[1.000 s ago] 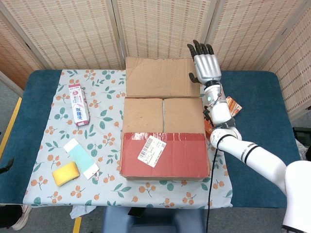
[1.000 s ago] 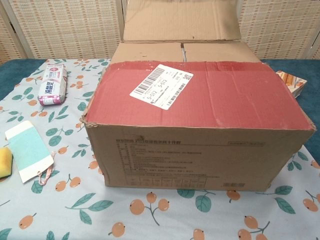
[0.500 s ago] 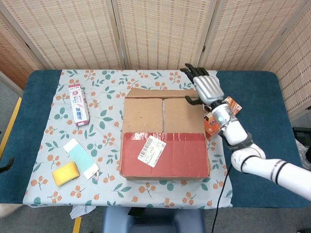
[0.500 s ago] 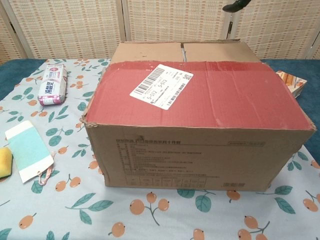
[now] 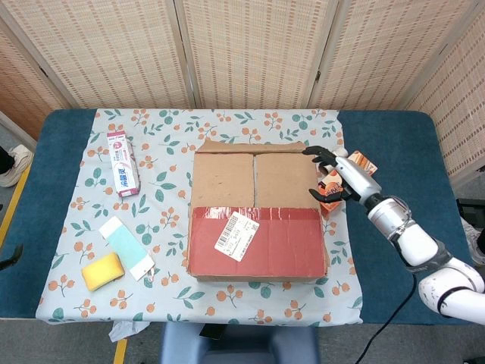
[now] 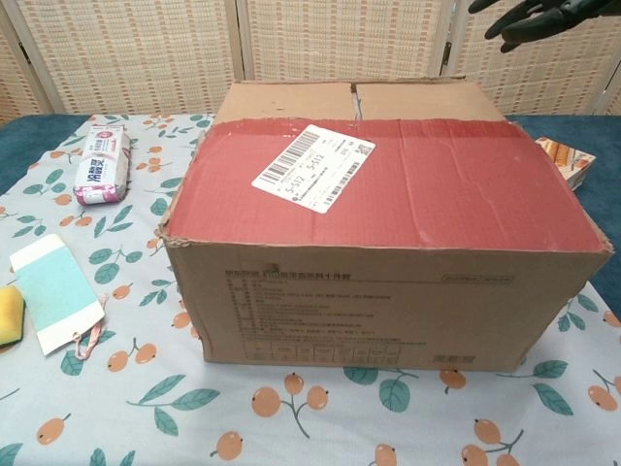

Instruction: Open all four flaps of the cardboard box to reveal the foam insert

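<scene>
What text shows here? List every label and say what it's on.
Shipping label on the box: barcodes and print, too small to read.
Box front panel: printed lines and a table, blurred.
Pink packet: characters, not legible.
Orange packet: no readable text.

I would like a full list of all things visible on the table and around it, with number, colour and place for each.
cardboard box: 1, brown with a red near flap and a white label, middle of the table; near flap and two inner flaps lie flat.
tube-shaped pack: 1, white and pink, left of the box.
card: 1, teal and white, front left.
sponge: 1, yellow, beside the card.
orange packet: 1, orange, right of the box, partly hidden.
tablecloth: 1, pale with a leaf and fruit print.
table: 1, blue.
folding screen: 1, woven beige, behind.
right hand: 1, silver and black, fingers apart, above the box's right edge.
</scene>
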You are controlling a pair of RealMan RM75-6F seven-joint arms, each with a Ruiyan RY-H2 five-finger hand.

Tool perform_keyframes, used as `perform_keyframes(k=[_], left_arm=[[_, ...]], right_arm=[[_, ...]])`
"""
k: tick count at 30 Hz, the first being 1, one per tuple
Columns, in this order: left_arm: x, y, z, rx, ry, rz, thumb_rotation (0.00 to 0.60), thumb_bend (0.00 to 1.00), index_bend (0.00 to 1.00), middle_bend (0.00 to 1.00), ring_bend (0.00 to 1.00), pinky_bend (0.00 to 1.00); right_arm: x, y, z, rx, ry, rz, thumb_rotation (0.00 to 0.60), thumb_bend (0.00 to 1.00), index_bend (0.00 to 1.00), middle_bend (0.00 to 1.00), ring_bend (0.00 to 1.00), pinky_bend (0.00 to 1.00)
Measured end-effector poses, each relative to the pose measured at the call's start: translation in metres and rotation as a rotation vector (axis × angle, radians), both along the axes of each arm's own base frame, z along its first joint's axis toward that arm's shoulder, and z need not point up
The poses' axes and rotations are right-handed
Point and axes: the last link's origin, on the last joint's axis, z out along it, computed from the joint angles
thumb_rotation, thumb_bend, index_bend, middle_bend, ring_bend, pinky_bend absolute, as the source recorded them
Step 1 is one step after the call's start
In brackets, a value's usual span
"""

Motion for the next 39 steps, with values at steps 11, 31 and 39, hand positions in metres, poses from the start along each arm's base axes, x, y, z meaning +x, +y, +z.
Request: perform_keyframes(k=[11,31,39], left_arm=[[0.001,-0.001,0.0,0.014,-0.003,0.009,0.6,0.41,0.0,0.0,0.0,0.0],[0.004,0.0,0.001,0.019,-0.012,-0.018,0.6,0.41,0.0,0.0,0.0,0.0],[0.005,0.0,0.001,0.024,-0.001,-0.021,0.6,0.41,0.0,0.0,0.0,0.0]], right_arm=[[-0.02,0.021,-0.009,0.21,-0.221,-0.081,0.6,0.41,0.15,0.14,0.19,0.19],[-0.048,0.021,-0.024,0.438,-0.358,-0.115,0.6,0.41,0.15,0.12,0.19,0.19],[-0.047,0.027,-0.025,0.465,-0.393,-0.089,0.6,0.41,0.15,0.12,0.18,0.19]])
